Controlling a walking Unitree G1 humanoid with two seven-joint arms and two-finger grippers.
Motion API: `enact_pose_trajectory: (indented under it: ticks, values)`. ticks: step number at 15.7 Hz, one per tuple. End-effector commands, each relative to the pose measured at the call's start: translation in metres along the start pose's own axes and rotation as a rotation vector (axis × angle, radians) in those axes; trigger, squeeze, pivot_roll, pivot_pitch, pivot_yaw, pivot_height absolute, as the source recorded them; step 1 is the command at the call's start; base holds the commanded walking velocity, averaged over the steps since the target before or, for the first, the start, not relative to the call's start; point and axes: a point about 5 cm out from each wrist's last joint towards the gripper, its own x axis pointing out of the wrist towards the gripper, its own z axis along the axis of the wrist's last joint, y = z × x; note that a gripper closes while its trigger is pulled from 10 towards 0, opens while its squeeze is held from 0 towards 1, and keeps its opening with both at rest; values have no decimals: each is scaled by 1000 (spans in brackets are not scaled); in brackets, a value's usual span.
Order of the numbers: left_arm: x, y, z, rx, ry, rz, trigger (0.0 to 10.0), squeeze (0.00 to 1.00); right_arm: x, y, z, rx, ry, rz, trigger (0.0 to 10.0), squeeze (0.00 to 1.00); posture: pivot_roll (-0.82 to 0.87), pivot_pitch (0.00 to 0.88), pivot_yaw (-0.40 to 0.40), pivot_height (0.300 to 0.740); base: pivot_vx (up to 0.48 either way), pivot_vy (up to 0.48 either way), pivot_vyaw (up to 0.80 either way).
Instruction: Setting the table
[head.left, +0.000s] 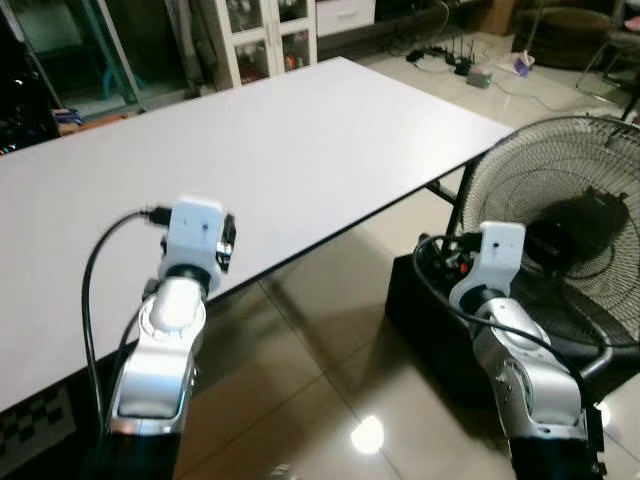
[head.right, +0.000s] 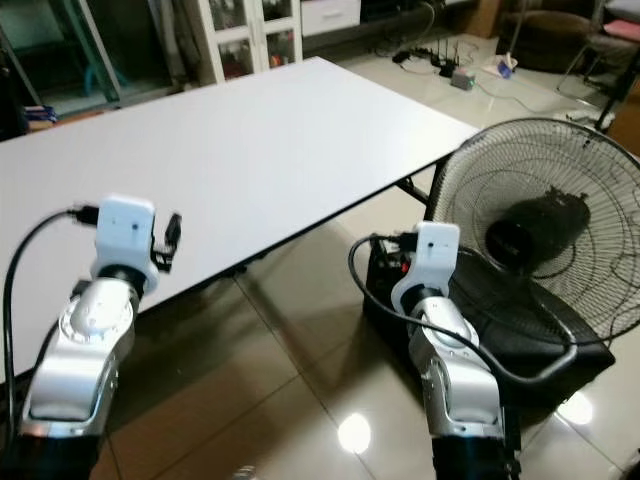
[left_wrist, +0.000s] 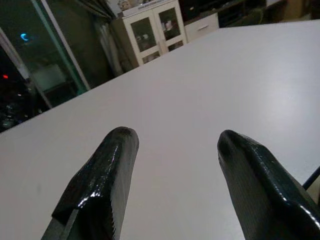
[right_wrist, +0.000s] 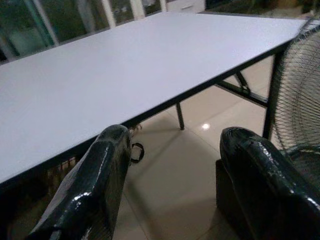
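My left gripper (left_wrist: 172, 150) hangs wide apart over the white table (head.left: 300, 150), holding nothing. My right gripper (right_wrist: 172, 150) is equally spread, empty, off the table's edge above the tiled floor (head.left: 310, 340). The head views add one standing fan (head.right: 540, 230) beside my right arm.

Large round black wire-cage floor fan (head.left: 565, 230) stands on glossy beige tiled floor (head.left: 300, 380), right of the table corner, tilted back. Black box-like base (head.left: 425, 320) beneath it. White glass-door cabinet (head.left: 265, 35) against far wall. Tangle of black cables and small devices (head.left: 450, 55) on floor beyond. Dark round seat (head.left: 565, 30) at far right. Glass sliding door (left_wrist: 45, 75) beside cabinet.
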Motion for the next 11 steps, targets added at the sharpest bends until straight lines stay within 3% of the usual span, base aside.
enact_pose_trajectory:
  ticks: [1,5,6,11]
  values:
    - [-3,4,-5,-14,-3,21,10000,0,2,16,5,-6,-10,96,10000,0,-28,0,23,740,0,0,800]
    - [-7,4,-10,-2,18,-5,10000,0,5,20,2,-36,15,133,10000,0,-21,0,-8,740,0,0,800]
    - [-4,4,-10,3,24,-2,10000,0,5,21,1,-41,11,141,10000,0,-28,0,9,740,0,412,456]
    - [2,1,-4,84,-1,-43,10000,0,7,27,-3,-66,34,183,10000,0,-5,0,-8,740,0,433,0]
